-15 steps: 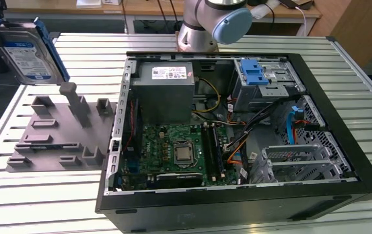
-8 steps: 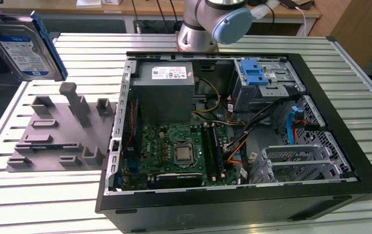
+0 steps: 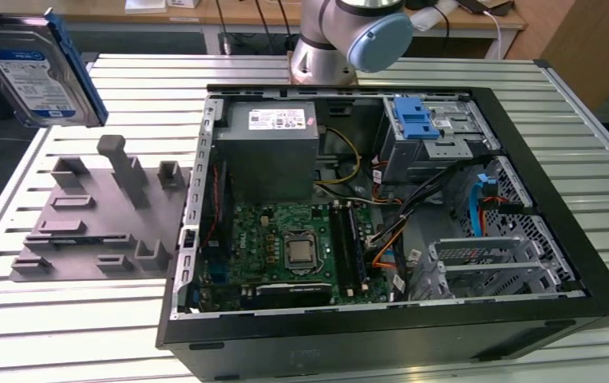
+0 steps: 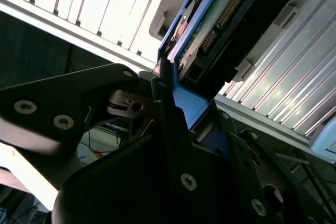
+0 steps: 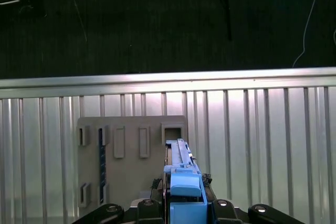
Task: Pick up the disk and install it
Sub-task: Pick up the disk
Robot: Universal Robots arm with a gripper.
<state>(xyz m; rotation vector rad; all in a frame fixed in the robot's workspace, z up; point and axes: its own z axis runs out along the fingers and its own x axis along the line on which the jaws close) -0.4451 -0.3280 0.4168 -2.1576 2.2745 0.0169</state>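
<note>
gripper (image 4: 184, 103) clamped on disk (image 3: 36, 73), at its blue end | disk in the air, on edge, long axis running straight out from the gripper | outside the computer case (image 3: 389, 339), off its side at the exterior view's left, above the grey holder (image 3: 81, 231) there

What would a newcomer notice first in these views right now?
The disk hangs in the air at the exterior view's left, above the grey fixture. In the second wrist view the gripper is shut on its blue end. In the middle of the exterior view lies the open case, its motherboard exposed.
</note>
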